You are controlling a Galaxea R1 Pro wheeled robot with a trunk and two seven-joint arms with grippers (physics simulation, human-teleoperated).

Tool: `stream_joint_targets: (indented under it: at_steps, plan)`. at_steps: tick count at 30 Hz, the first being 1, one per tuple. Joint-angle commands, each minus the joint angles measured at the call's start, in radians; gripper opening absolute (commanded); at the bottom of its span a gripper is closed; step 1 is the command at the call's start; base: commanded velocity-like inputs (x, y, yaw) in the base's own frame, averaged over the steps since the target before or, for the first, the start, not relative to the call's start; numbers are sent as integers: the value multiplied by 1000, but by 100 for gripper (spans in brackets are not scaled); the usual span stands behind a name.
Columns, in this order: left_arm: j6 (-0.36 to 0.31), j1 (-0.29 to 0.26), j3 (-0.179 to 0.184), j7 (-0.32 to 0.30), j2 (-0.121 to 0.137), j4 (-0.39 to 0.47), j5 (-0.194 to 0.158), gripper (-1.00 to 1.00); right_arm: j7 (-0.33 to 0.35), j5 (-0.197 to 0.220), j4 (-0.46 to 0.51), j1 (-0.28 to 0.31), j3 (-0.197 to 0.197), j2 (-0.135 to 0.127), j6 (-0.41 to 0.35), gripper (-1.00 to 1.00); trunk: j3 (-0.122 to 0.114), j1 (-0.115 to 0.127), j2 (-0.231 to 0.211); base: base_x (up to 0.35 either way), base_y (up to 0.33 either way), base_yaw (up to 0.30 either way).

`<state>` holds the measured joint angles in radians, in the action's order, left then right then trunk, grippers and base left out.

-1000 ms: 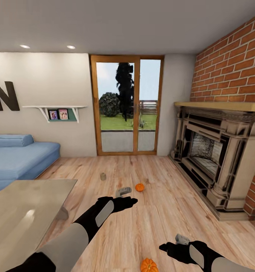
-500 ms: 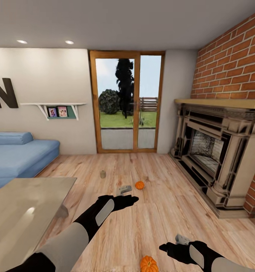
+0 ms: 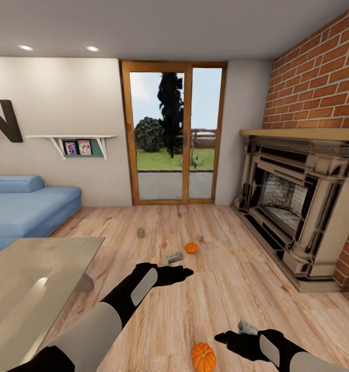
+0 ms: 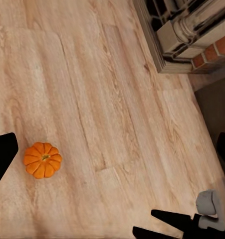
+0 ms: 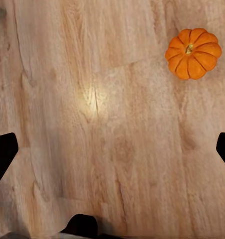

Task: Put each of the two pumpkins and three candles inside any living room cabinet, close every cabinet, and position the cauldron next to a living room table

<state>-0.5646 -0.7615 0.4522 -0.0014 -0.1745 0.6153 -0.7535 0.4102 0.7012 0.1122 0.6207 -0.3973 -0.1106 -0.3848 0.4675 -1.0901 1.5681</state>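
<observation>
Since a second ago the whole head view has slid, so the robot itself has bent down. The grey coffee table (image 3: 35,279) lies left of the left gripper (image 3: 175,257), whose fingers stand wide apart and empty. A candle (image 3: 141,233) and the far pumpkin (image 3: 191,248) lie beyond it. The near pumpkin (image 3: 203,356) sits just left of the right gripper (image 3: 245,327), also spread and empty, and now looks nearer for a pickup.

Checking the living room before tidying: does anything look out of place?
Yes. Two pumpkins lie on the bare wooden floor: the near pumpkin close by the right gripper, the far pumpkin beyond the left gripper. A candle stands alone on the floor farther back.
</observation>
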Motion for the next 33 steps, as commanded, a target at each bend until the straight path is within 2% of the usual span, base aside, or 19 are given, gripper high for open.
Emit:
stream_joint_targets:
  at_steps: [1, 8, 28, 33]
  plan:
    - [-8, -1, 0, 0, 0, 1, -1, 100, 3, 8, 1, 1, -6, -1, -14, 100, 6, -4, 8, 0, 0, 0]
    - [-17, -1, 0, 0, 0, -4, 0, 100, 4, 9, 1, 1, -5, -1, -40, 100, 39, -31, 57, 0, 0, 0]
    - [-20, -1, 0, -8, 0, -14, 0, 100, 7, 6, 1, 1, -8, 1, -39, 100, 133, -107, 197, 0, 0, 0]
    - [-19, -1, -1, -5, 0, -14, 0, 100, 7, 6, 1, 1, -9, 3, -36, 100, 141, -107, 197, 0, 0, 0]
